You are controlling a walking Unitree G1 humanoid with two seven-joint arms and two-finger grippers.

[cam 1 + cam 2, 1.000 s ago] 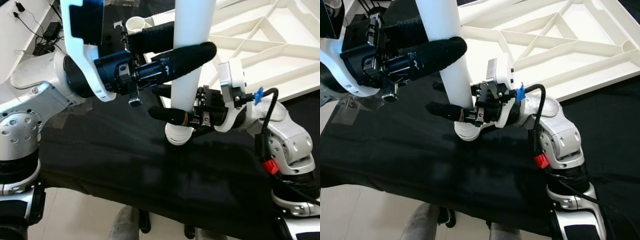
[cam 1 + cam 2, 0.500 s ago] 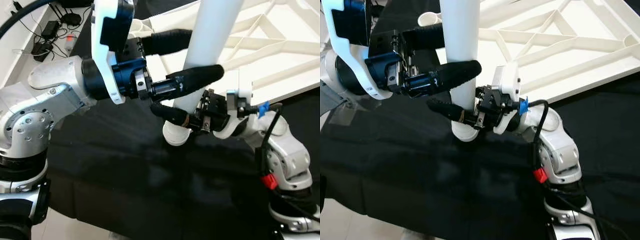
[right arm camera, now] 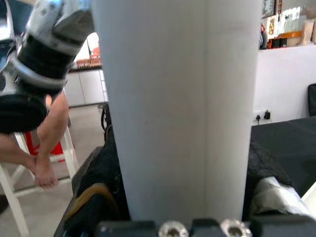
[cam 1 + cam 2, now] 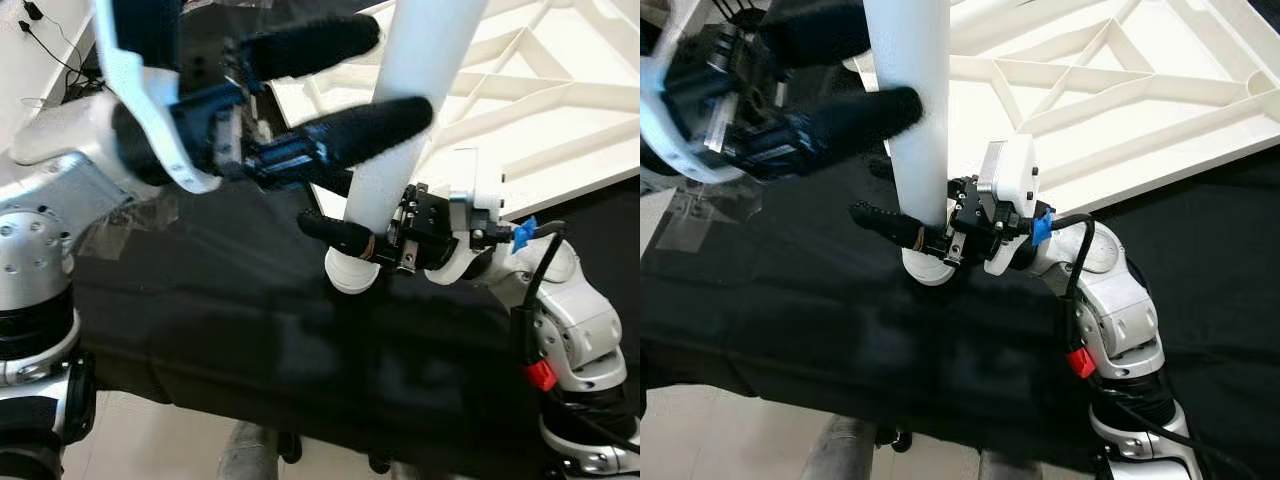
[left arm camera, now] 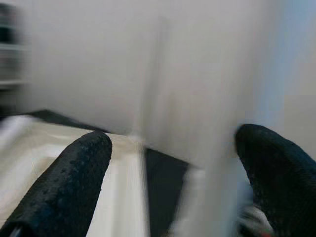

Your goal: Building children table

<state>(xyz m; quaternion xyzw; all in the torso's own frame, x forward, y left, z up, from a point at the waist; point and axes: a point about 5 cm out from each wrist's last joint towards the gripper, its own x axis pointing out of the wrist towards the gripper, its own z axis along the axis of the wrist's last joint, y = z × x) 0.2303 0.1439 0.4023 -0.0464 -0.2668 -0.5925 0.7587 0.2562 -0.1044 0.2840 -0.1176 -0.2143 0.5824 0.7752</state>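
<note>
A white tubular table leg stands nearly upright, its lower end just above the black cloth. My right gripper is shut on the leg near that end; in the right wrist view the leg sits between its pads. Higher up, my left gripper is beside the leg, blurred. Its fingers are open: one finger stands apart from the leg, the other is close to it. The white table top lies ribbed side up behind.
A black cloth covers the work surface in front of me. Cables and a power adapter lie on the floor at far left. In the right wrist view a person's leg and bare foot show beside a white stool.
My left gripper has moved and is now blurred, its fingers spread a little wider off the leg. The right gripper keeps its hold low on the leg.
</note>
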